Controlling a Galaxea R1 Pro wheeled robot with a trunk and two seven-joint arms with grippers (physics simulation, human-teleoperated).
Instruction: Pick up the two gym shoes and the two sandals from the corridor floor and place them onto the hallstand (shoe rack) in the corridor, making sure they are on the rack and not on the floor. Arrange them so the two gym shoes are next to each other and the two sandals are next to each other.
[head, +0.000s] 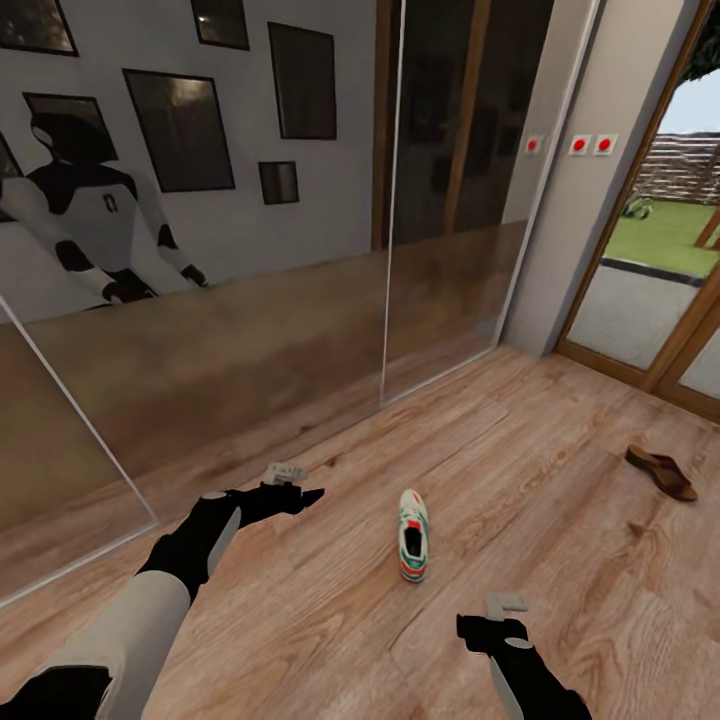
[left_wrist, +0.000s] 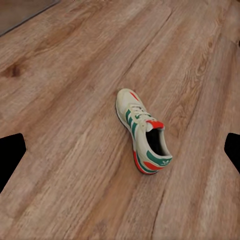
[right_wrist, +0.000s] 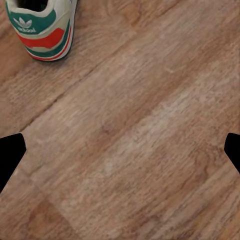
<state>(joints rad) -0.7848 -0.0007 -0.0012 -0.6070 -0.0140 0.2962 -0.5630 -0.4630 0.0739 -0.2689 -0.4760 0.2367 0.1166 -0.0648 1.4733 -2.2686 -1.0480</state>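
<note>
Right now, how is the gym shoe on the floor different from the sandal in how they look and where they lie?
The gym shoe is cream with teal stripes and red-orange accents; the sandal is dark brown.
The gym shoe is tall, laced and closed; the sandal is flat and low.
The gym shoe lies between the two arms; the sandal lies farther to the right, near the glass door.
Both rest upright on the corridor floor, untouched.

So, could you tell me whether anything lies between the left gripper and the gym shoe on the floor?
Nothing visible does. The gym shoe stands alone on the corridor floor, and only bare planks lie between it and the open left gripper. The sandal lies well off to the right, out of the way.
</note>
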